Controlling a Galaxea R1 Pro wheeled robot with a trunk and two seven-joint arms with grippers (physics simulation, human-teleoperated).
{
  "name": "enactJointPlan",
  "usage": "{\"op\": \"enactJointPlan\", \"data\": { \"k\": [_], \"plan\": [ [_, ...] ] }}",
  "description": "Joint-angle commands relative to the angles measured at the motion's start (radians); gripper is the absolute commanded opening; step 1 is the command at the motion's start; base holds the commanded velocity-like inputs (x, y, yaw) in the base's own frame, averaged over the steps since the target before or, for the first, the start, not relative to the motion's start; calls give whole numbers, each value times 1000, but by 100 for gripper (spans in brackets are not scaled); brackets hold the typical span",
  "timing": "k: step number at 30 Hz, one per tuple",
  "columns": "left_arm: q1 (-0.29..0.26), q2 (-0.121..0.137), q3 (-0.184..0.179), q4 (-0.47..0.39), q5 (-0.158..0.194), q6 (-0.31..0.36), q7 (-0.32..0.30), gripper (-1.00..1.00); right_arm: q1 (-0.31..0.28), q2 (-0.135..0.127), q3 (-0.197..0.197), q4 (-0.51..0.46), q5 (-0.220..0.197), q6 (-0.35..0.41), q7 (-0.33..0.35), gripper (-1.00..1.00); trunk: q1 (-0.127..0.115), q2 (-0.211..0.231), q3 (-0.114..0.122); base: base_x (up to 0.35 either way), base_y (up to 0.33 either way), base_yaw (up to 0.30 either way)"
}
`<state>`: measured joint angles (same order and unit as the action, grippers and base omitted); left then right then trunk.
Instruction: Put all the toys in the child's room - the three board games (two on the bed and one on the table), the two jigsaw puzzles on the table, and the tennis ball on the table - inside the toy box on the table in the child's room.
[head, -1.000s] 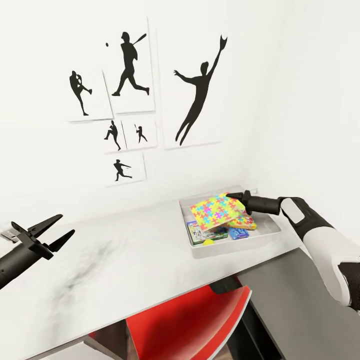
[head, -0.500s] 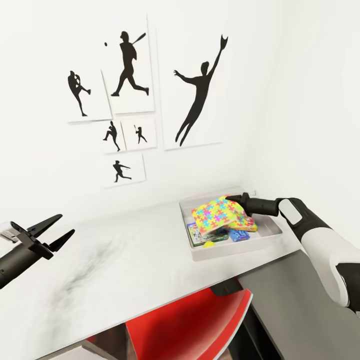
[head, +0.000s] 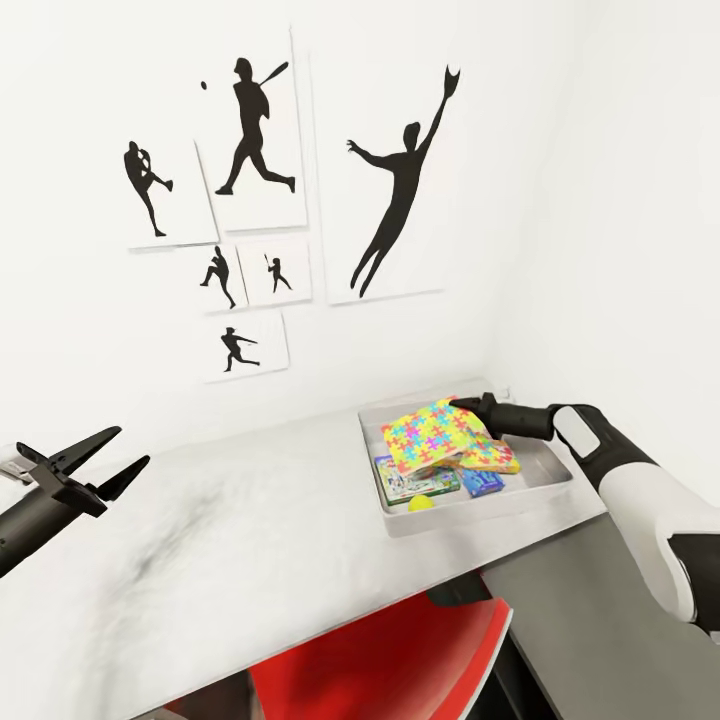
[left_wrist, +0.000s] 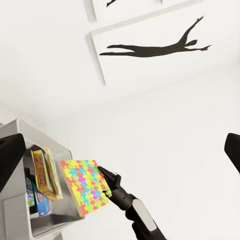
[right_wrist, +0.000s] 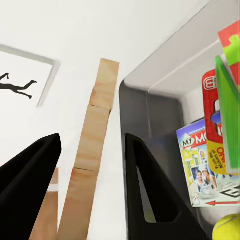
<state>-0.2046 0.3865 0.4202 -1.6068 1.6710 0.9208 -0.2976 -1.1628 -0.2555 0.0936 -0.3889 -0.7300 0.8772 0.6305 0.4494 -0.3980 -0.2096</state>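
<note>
The toy box (head: 480, 512) stands on the table (head: 250, 520) near the right wall. A jigsaw puzzle (head: 432, 433) leans tilted inside it on the board games: SKIP BO (head: 497, 457) underneath, MONOPOLY (head: 412, 482) and a blue box (head: 481, 484) flat on the floor of the bin. The tennis ball (head: 421, 503) lies at the box's front wall. My right gripper (head: 466, 404) is at the puzzle's far edge. In the right wrist view, the right gripper (right_wrist: 92, 140) holds the puzzle by its edge, beside MONOPOLY (right_wrist: 200, 165) and the ball (right_wrist: 229, 227). My left gripper (head: 130, 447) hangs open over the table's left end.
Black baseball silhouette pictures (head: 390, 170) hang on the white wall behind the table. A red chair (head: 390, 650) is tucked under the table's front edge. The dark grey wing (head: 600, 620) runs along the right, under my right arm.
The head view has shifted a little. My right gripper stays at the puzzle's far edge in the box. The left arm has barely moved.
</note>
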Motion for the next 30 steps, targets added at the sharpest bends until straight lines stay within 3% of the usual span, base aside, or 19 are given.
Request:
{"op": "enactJointPlan", "data": {
  "k": [1,15,30],
  "plan": [
    [-1,0,1,0,-4,4,-5,100,1,-1,6,0,-2,-4,5,-100,1,-2,-2,11,0,0],
    [-1,0,0,0,-4,4,-6,100,32,29,6,9,-1,-62,3,-100,1,-2,-2,2,0,0],
    [-1,0,-2,0,-4,4,-6,100,32,33,8,12,-2,-79,3,-100,1,-2,-2,0,0,0]
  ]
}}
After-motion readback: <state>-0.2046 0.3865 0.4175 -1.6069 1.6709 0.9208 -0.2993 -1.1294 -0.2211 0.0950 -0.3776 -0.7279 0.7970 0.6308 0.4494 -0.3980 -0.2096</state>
